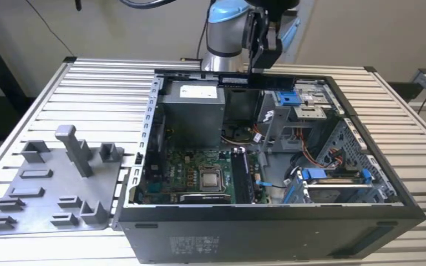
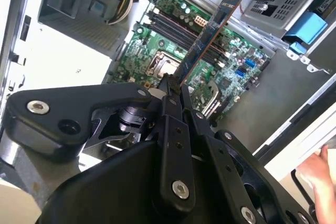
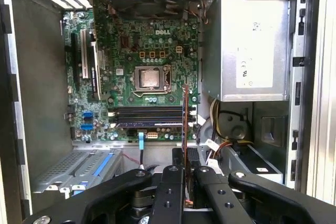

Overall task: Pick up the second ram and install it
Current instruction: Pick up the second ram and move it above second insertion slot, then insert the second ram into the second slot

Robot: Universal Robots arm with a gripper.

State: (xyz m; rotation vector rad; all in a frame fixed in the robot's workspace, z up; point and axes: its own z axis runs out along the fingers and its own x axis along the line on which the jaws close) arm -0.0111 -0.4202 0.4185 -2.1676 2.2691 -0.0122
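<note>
the second ram (image 2: 207, 38) is pinched near its middle by the gripper (image 2: 172, 87), its fingers pressed together on the stick. it hangs over the far side of the open computer case (image 1: 272, 221), well above the motherboard (image 3: 131, 51). the pick-up looks done and the install step is in hand. seating it calls, i judge, for lining the stick up with a free slot among the memory slots (image 3: 149, 116), then pressing evenly.
</note>
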